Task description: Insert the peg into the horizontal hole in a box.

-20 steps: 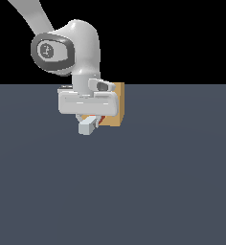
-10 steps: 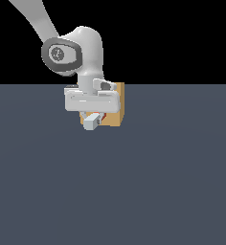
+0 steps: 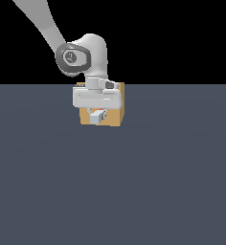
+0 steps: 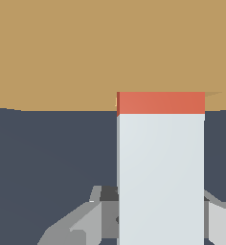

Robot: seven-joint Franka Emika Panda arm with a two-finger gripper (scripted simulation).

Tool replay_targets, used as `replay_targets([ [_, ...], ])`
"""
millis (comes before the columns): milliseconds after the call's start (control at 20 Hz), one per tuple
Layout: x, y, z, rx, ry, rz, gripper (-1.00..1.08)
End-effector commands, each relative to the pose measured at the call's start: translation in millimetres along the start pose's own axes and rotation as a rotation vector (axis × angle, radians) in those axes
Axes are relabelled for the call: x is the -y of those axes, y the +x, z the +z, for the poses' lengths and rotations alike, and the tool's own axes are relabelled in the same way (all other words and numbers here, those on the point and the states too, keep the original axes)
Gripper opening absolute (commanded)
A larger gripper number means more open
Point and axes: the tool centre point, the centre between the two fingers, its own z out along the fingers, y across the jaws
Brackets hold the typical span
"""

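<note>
The tan box (image 3: 114,117) stands on the dark floor, with the arm's hand in front of it. My gripper (image 3: 97,113) is shut on the peg (image 3: 98,116), whose pale grey-white end points away from the box face. In the wrist view the peg (image 4: 160,172) runs straight to the box (image 4: 62,52), and only a short orange-red band (image 4: 160,103) shows before the face. The hole is almost wholly covered by the peg. A grey finger (image 4: 81,225) shows on each side of the white end.
The dark grey floor (image 3: 134,191) spreads out around the box. The white arm (image 3: 43,24) rises toward the exterior view's upper left. Nothing else stands nearby.
The hand has moved toward the box, carrying the peg with it. The orange-red part seen earlier in the exterior view still shows a little, and the white end lies closer to the face.
</note>
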Motion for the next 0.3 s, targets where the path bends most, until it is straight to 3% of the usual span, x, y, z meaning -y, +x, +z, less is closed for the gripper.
replay_targets([
  [0, -1.4, 9.3, -1.1, -0.003, -0.004, -0.002, -1.0],
  [250, -2.4, 8.4, -1.1, -0.003, -0.004, -0.002, -1.0],
])
